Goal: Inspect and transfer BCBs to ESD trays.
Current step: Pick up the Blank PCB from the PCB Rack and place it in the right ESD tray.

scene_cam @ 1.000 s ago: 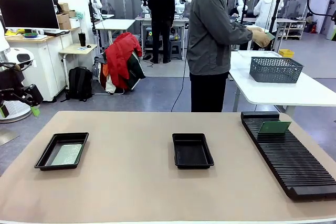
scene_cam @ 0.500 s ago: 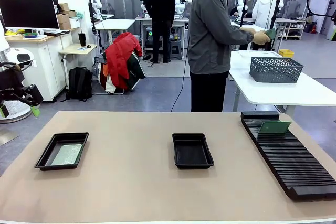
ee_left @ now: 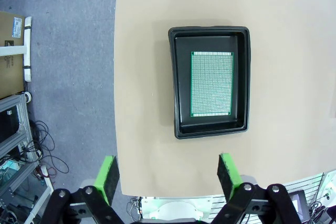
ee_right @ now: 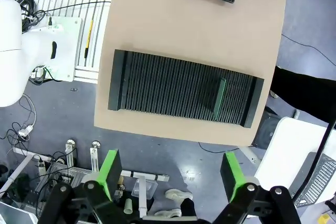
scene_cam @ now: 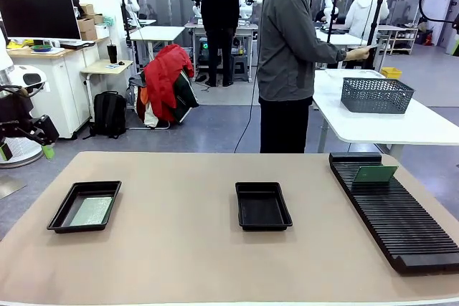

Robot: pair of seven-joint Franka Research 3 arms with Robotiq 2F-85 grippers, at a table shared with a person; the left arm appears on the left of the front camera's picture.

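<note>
Tan and wide, the table (scene_cam: pixel 179 263) is holding two black trays and one long black rack (scene_cam: pixel 401 227). Two green boards are showing on it. The left tray (scene_cam: pixel 80 229) is holding one board (scene_cam: pixel 92 211), which is lying flat inside. The middle tray (scene_cam: pixel 264 227) is sitting with nothing in it. The other board (scene_cam: pixel 375 173) is standing up in a slot near the far end of the rack. The front view is also showing a person (scene_cam: pixel 287 48) in a grey jacket standing past the far edge, turning to a white table (scene_cam: pixel 401 123).

The left wrist view is looking straight down on the left tray, so the tiny dots on its board are showing. The left gripper (ee_left: pixel 168 177) is hanging above the table's edge, its green pads wide apart and gripping nothing. The right wrist view is looking down on the rack, where the other board is looking like a thin green line. The right gripper (ee_right: pixel 170 174) is hanging over the floor beside the table, pads wide apart, gripping nothing.
</note>
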